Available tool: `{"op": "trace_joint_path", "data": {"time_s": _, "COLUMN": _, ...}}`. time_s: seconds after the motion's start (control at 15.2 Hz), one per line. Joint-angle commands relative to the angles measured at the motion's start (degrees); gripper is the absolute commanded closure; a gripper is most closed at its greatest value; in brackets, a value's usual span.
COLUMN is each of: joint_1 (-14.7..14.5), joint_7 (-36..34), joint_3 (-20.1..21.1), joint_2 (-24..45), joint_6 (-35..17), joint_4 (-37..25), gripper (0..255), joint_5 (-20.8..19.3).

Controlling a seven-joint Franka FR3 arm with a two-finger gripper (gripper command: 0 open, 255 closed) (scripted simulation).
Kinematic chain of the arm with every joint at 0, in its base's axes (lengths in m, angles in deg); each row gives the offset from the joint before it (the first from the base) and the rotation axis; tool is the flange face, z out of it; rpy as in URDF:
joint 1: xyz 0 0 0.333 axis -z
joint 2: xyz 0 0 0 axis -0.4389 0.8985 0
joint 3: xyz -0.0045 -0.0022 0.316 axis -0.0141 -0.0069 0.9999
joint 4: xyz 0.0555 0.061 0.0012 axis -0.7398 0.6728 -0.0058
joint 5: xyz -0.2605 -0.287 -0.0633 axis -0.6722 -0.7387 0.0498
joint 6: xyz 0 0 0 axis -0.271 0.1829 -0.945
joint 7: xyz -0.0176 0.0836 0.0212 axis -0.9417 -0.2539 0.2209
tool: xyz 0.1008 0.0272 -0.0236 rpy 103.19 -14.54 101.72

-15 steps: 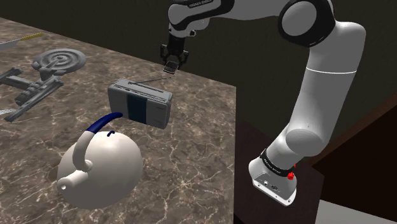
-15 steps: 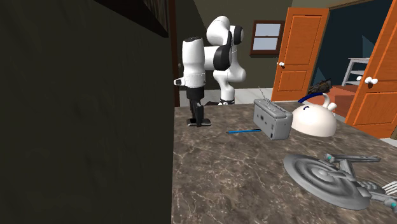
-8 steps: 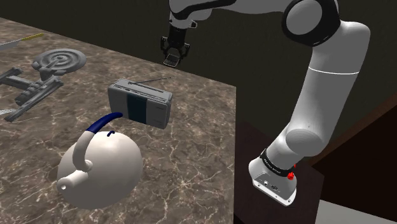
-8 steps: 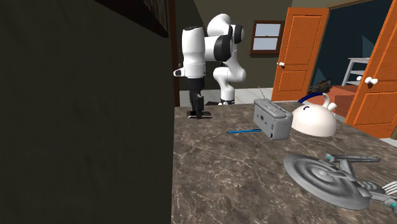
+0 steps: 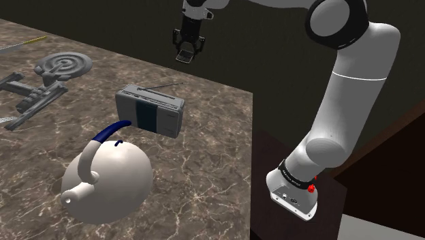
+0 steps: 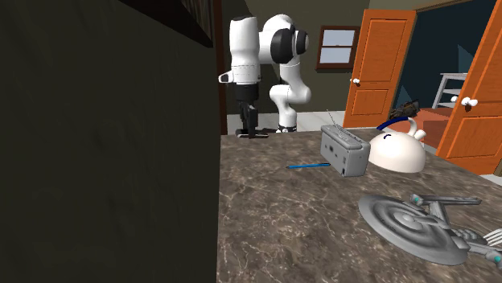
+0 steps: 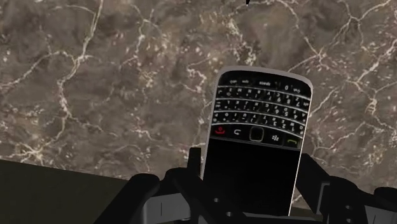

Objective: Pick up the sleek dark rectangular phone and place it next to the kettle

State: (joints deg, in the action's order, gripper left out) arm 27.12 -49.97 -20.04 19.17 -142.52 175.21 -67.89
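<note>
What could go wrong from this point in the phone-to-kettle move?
1. The claw clasps the phone by its screen end, and the keypad end sticks out free. It might pivot or slip during travel.
2. In the shoulder view the radio, its antenna out, stands between the claw and the white kettle. A low path could clip it.
</note>
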Motion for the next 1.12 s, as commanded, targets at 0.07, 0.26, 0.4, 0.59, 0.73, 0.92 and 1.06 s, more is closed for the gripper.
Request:
{"op": "trace_joint_path", "data": {"time_s": 0.07, "joint_1": 0.0, "joint_7": -0.1, "joint_3": 0.0, "joint_2": -0.1, "joint_6": 2.2, "joint_4": -2.1, "gripper": 255, "joint_5": 0.0}}
{"op": "trace_joint_path", "data": {"time_s": 0.26, "joint_1": 0.0, "joint_7": -0.3, "joint_3": 0.0, "joint_2": -0.2, "joint_6": 4.5, "joint_4": -4.3, "gripper": 255, "joint_5": -0.1}}
{"op": "trace_joint_path", "data": {"time_s": 0.4, "joint_1": 0.0, "joint_7": -0.3, "joint_3": 0.0, "joint_2": -0.2, "joint_6": 6.0, "joint_4": -5.8, "gripper": 255, "joint_5": -0.1}}
{"op": "trace_joint_path", "data": {"time_s": 0.59, "joint_1": 0.0, "joint_7": -0.4, "joint_3": 0.0, "joint_2": -0.1, "joint_6": 8.4, "joint_4": -8.3, "gripper": 255, "joint_5": -0.1}}
{"op": "trace_joint_path", "data": {"time_s": 0.73, "joint_1": 0.0, "joint_7": -0.5, "joint_3": 0.0, "joint_2": 0.1, "joint_6": 10.0, "joint_4": -10.1, "gripper": 255, "joint_5": -0.1}}
{"op": "trace_joint_path", "data": {"time_s": 0.92, "joint_1": 0.0, "joint_7": -0.7, "joint_3": 0.0, "joint_2": 0.5, "joint_6": 12.5, "joint_4": -13.0, "gripper": 255, "joint_5": -0.2}}
{"op": "trace_joint_path", "data": {"time_s": 1.06, "joint_1": 0.0, "joint_7": -0.7, "joint_3": 0.0, "joint_2": 0.9, "joint_6": 14.2, "joint_4": -15.1, "gripper": 255, "joint_5": -0.2}}
